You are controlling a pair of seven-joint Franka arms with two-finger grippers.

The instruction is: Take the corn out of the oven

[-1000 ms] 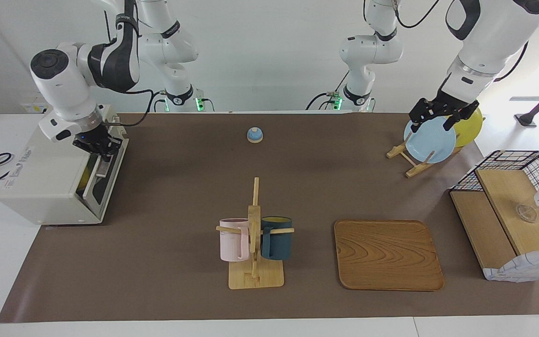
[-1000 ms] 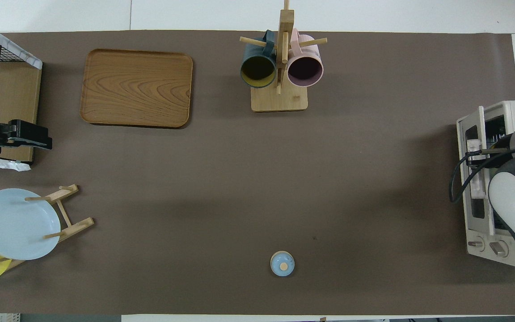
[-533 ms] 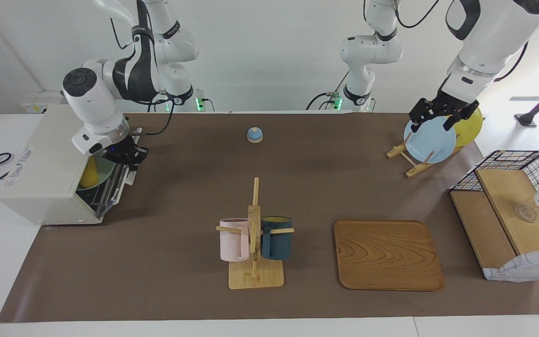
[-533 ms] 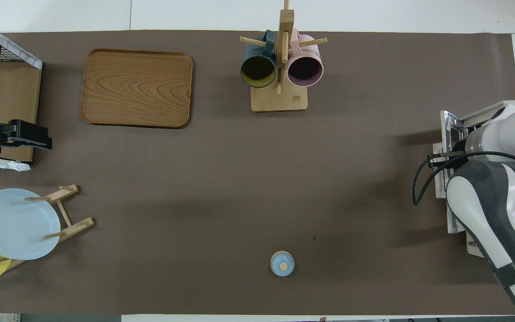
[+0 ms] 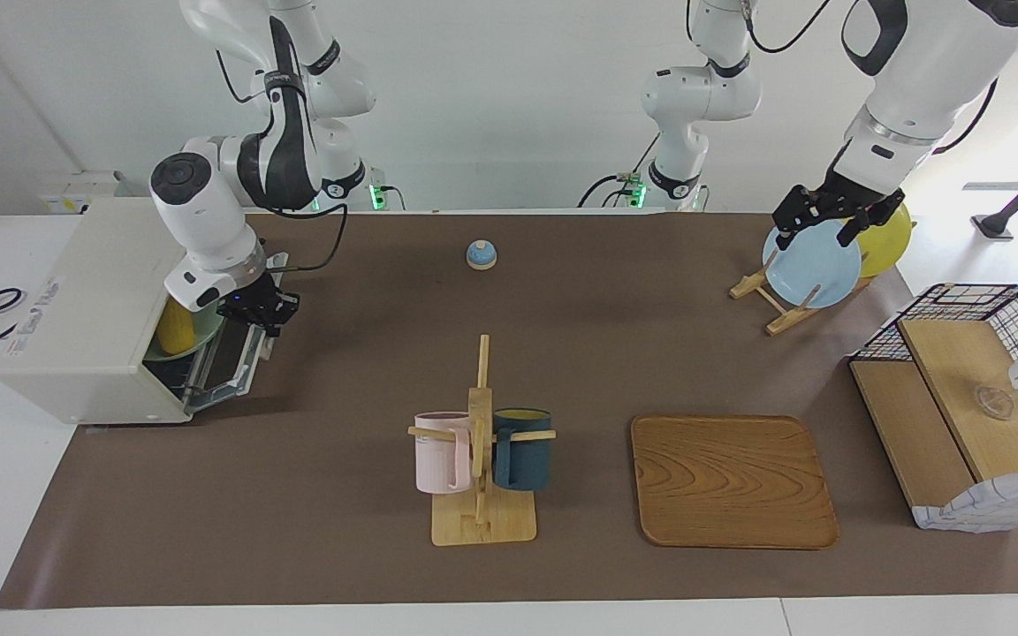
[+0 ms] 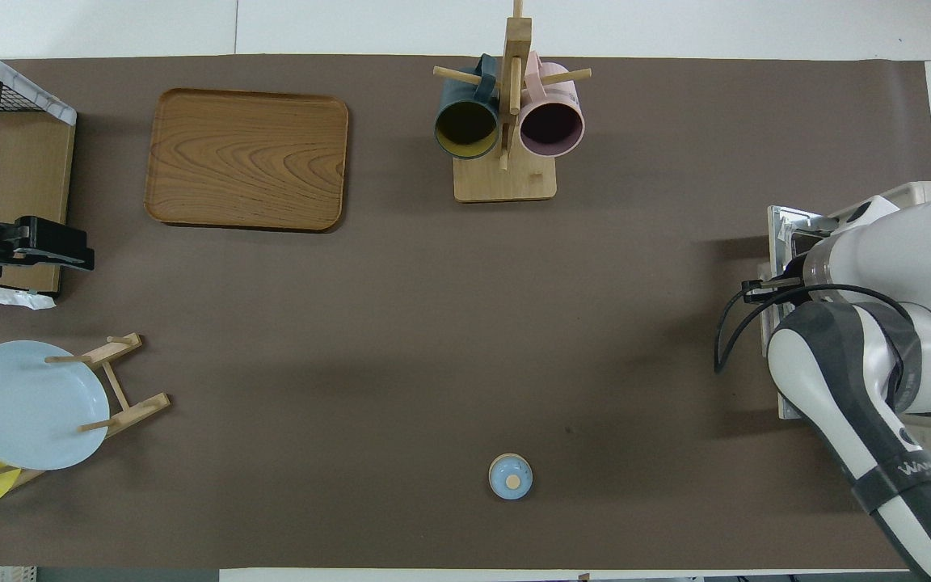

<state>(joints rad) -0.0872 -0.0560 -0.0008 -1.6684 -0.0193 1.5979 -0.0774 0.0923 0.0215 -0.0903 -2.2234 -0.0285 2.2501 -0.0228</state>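
Observation:
The off-white oven (image 5: 76, 300) stands at the right arm's end of the table. Its glass door (image 5: 231, 367) hangs most of the way down; the door also shows in the overhead view (image 6: 781, 230). The yellow corn (image 5: 175, 329) lies inside on a green dish, seen through the opening. My right gripper (image 5: 257, 309) is at the door's free edge, shut on the handle. In the overhead view the right arm covers the gripper and the corn. My left gripper (image 5: 818, 221) waits open and empty near the plate rack.
A blue plate (image 5: 814, 265) and a yellow plate (image 5: 885, 238) stand in a wooden rack. A mug rack (image 5: 481, 442) with two mugs, a wooden tray (image 5: 730, 481), a small blue bell (image 5: 481, 254) and a wire-and-wood basket shelf (image 5: 968, 397) are also on the table.
My right gripper has swung outward and down from the oven front, pulling the door from nearly closed to mostly open. The corn has come into view. The left arm has not moved.

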